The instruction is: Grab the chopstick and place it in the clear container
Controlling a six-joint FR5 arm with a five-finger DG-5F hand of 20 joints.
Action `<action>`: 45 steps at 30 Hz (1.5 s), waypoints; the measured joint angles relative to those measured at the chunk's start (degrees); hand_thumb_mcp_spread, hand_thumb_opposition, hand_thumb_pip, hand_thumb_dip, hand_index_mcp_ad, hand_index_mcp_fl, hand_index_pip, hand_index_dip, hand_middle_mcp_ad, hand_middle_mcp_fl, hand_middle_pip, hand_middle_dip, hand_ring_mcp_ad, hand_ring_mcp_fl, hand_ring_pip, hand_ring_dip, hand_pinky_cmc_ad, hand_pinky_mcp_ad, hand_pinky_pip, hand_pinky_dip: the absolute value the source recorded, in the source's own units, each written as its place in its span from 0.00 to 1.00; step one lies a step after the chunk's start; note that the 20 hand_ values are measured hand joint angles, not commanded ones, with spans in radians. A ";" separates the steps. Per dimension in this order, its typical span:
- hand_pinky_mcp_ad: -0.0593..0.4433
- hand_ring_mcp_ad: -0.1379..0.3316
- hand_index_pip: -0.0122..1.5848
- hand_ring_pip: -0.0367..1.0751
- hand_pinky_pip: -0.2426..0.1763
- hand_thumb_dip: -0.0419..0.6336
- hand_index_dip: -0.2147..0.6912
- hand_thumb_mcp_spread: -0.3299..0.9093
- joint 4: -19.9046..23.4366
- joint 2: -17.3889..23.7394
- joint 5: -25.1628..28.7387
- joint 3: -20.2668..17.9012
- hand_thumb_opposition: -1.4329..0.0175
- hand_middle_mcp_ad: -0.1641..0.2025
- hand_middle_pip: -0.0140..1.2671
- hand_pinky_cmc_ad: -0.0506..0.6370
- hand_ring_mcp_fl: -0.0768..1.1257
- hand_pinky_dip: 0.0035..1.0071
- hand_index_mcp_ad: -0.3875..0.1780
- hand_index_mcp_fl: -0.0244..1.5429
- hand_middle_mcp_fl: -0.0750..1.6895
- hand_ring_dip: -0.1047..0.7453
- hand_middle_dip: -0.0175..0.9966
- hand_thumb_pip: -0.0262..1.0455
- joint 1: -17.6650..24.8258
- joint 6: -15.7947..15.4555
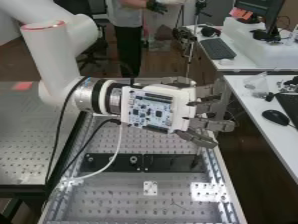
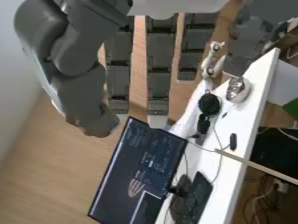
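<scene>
1. Lab/office room, with a white desk [image 1: 256, 107] off to the side and a perforated metal tabletop [image 1: 110, 202] up front, dark bar [image 1: 169, 163] across.
2. Looks like pre-grasp to me: nothing picked up, so probably just the start of the job.
3. Can't tell the chopstick's whereabouts from these views, sorry. Not so with the clear container; it's on the tabletop, below the dark bar in the high view.
4. Next move, guessing: locate the chopstick first, bring the palm round towards it, lower carefully, then pinch before heading for the container. Wouldn't close on anything yet.
5. As for pose, arm [image 1: 56, 62] in from the upper left of the high view, then a bend at the wrist and out sideways over the tabletop. Hand [image 1: 183, 101] roughly level, well above the dark bar, circuit board [image 1: 149, 111] facing the camera.
6. Fingers [image 2: 159, 75] released, pretty much straight, gripping nothing, pointing towards the desk side.
</scene>
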 joint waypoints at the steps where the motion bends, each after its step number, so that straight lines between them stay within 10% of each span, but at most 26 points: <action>1: 0.76 0.43 0.26 0.13 0.43 0.61 0.51 0.60 -0.39 -0.84 0.02 0.34 0.41 0.55 0.11 0.65 0.23 0.17 0.35 0.38 0.42 0.46 0.71 0.67 -0.02 0.08; 12: 0.75 0.43 0.22 0.12 0.43 0.61 0.52 0.60 -2.79 -6.84 1.12 5.38 0.41 0.55 0.11 0.63 0.23 0.17 0.35 0.39 0.43 0.47 0.71 0.64 -1.48 2.19; 45: 0.75 0.43 0.27 0.12 0.44 0.61 0.53 0.66 -3.04 -10.24 0.17 4.33 0.41 0.55 0.11 0.62 0.26 0.17 0.34 0.41 0.44 0.51 0.73 0.57 0.71 4.55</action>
